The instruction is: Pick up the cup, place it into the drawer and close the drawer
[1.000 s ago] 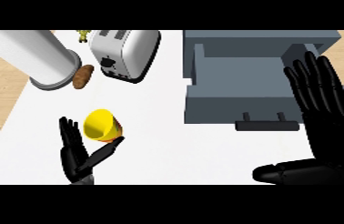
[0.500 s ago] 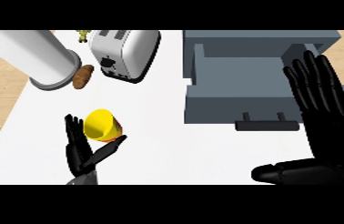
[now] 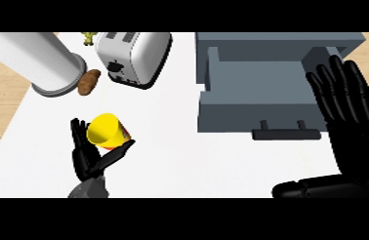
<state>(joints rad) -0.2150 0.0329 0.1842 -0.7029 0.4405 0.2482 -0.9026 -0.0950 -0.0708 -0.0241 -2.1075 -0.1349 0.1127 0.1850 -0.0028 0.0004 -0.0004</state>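
The yellow cup (image 3: 105, 130) sits low on the left of the white counter (image 3: 180, 156), tipped so its round open mouth faces up and toward me, with a patch of red showing at its lower side. Since a second ago it has barely moved; my left hand (image 3: 92, 155) has crept a little up and to the right, so the cup now lies between my fingers (image 3: 77, 136) and my thumb (image 3: 119, 152). My fingers stand nearly straight behind it and the thumb angles up under it; they bracket the cup but have not curled round it. Whether they touch it I cannot tell.

The cup looks smooth and glossy, a short tapered cylinder. My hand is matte black, jointed, on a grey forearm.

To the right, well apart from the cup, the grey drawer (image 3: 259, 88) stands pulled open, a plain boxy tray with flat walls and a dark bar handle (image 3: 286, 133) on its front. My right hand (image 3: 344, 100) rests open over the drawer's right edge, fingers straight and spread, as it was before.

Beyond the cup, a shiny chrome toaster (image 3: 134, 56) with rounded corners lies at the top, a large white cylinder (image 3: 45, 63) with a grey rim beside it, and a brown oval potato between them. A small yellow-green thing (image 3: 89, 37) sits at the back edge, too small to make out.
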